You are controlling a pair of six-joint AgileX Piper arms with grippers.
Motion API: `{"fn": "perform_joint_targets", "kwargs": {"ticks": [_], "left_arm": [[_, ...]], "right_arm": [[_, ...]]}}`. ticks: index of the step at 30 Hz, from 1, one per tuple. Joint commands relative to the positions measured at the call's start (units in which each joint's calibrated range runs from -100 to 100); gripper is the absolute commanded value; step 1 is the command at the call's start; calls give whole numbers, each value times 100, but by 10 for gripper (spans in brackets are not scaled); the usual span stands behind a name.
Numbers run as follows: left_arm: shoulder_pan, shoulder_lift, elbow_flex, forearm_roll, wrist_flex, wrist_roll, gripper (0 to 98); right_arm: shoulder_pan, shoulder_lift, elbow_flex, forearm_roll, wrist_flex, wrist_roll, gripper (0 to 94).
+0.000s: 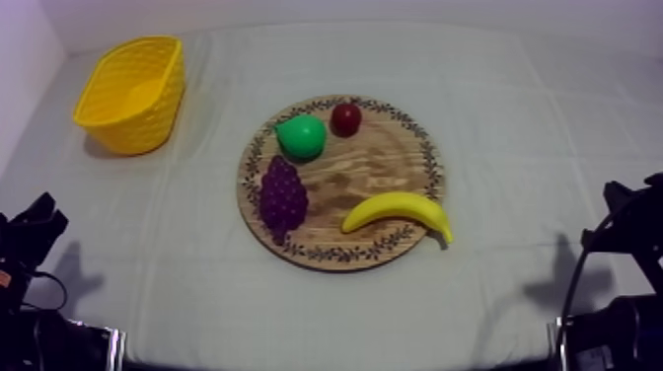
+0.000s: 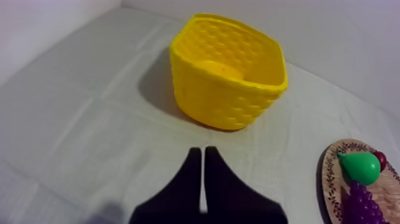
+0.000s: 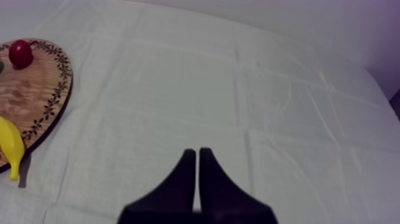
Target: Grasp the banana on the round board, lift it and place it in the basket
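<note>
A yellow banana (image 1: 398,211) lies on the front right part of the round wooden board (image 1: 395,148), its tip over the rim. The yellow basket (image 1: 133,93) stands at the far left of the table. My left gripper (image 2: 203,154) is shut on nothing, well above the cloth, with the basket (image 2: 229,71) ahead of it. My right gripper (image 3: 197,154) is also shut on nothing, over bare cloth to the right of the board (image 3: 33,101); the banana (image 3: 12,144) lies at the board's near edge. In the top view both arms rest at the left (image 1: 30,237) and right (image 1: 622,222).
On the board also lie a green pear (image 1: 302,136), a small red fruit (image 1: 345,118) and a purple bunch of grapes (image 1: 282,195). The pear (image 2: 359,167) and grapes (image 2: 363,205) appear beside the basket from the left wrist. Bare cloth lies between board and basket.
</note>
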Motion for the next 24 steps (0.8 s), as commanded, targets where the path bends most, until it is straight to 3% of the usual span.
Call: {"fn": "perform_joint_targets", "kwargs": {"ticks": [1,24], "left_arm": [[1,-3,4,0,-1,2,1],[44,-3,4,0,-1,9,1]], "right_arm": [[0,-2,-3,1,4,0,3],[0,-2,-3,1,4,0,3]]}}
